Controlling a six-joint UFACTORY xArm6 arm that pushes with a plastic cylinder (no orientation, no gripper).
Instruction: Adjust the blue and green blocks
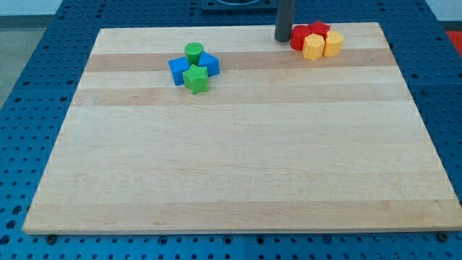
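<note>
A green cylinder (193, 52) stands at the top of a tight cluster at the board's upper left. Just below it sit a blue block (208, 63) on the right and another blue block (179, 71) on the left. A green star-like block (195, 79) sits at the cluster's bottom. All touch each other. My tip (282, 38) stands near the board's top edge, well to the right of this cluster, just left of the red blocks.
A second cluster sits at the upper right: a red block (298, 37), a red star-like block (317, 29), a yellow block (313, 48) and another yellow block (333, 43). The wooden board (238, 166) lies on a blue pegboard table.
</note>
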